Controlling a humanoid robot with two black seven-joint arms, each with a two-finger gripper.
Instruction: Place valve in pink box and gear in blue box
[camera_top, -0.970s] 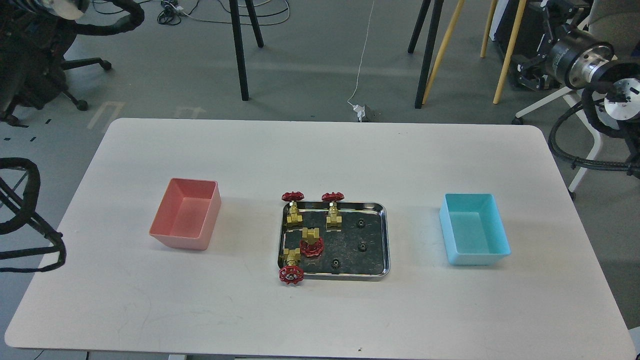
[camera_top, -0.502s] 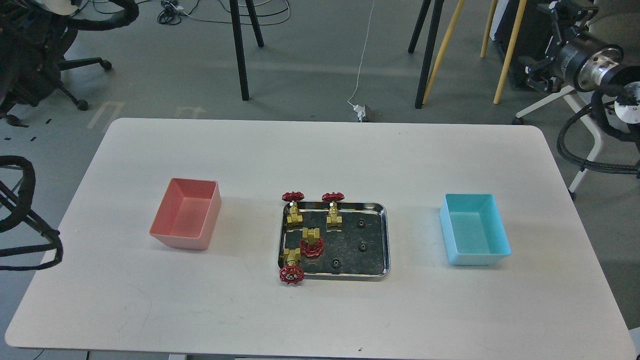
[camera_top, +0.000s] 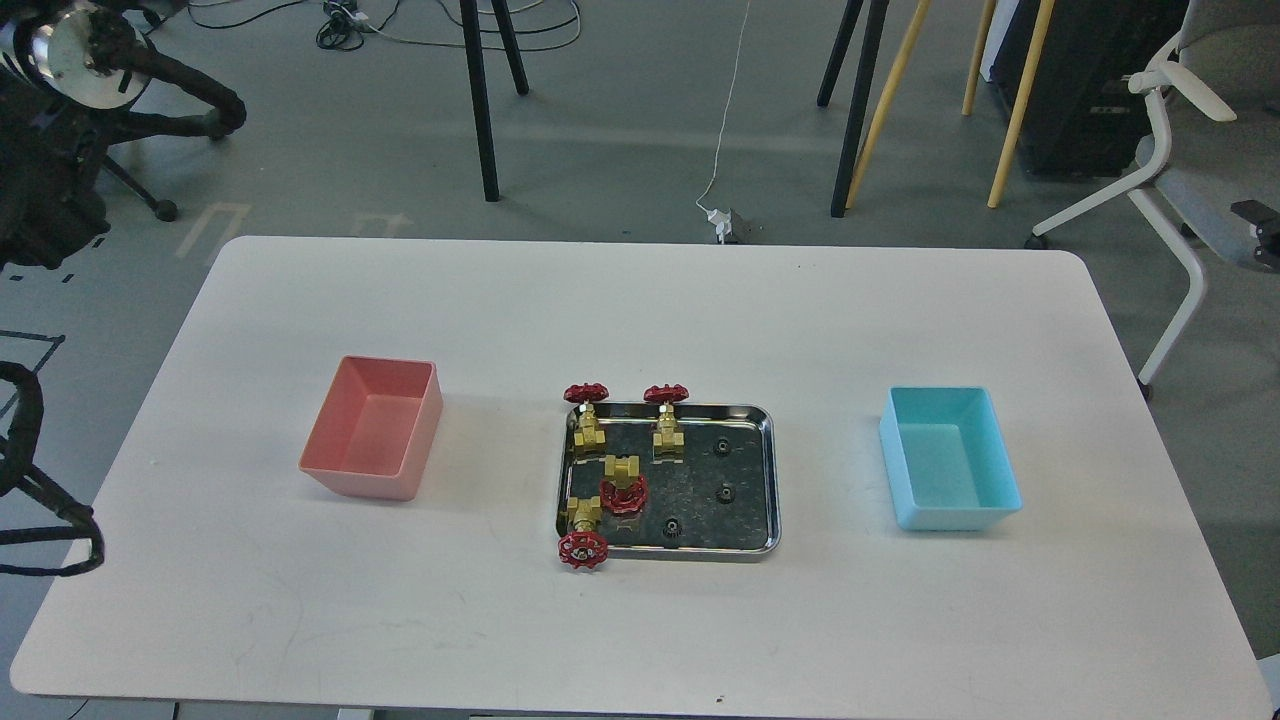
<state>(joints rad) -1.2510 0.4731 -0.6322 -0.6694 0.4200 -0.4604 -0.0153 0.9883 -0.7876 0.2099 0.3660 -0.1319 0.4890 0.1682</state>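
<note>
Brass valve (camera_top: 623, 482) lies in steel tray (camera_top: 768, 470); left tool's opening cannot be told, right tool partly seen

Four brass valves with red spoked handwheels sit in the left half of the steel tray (camera_top: 768, 480): two upright along its far rim, one valve (camera_top: 622, 482) lying in the middle, and one at the near left corner with its wheel hanging over the rim. Three tiny black gears, among them a gear (camera_top: 727, 491) mid-tray, lie apart in the right half. The pink box (camera_top: 372, 440) stands empty left of the tray on the bench (camera_top: 640, 310), and the blue box (camera_top: 948, 458) stands empty right of it.
</note>
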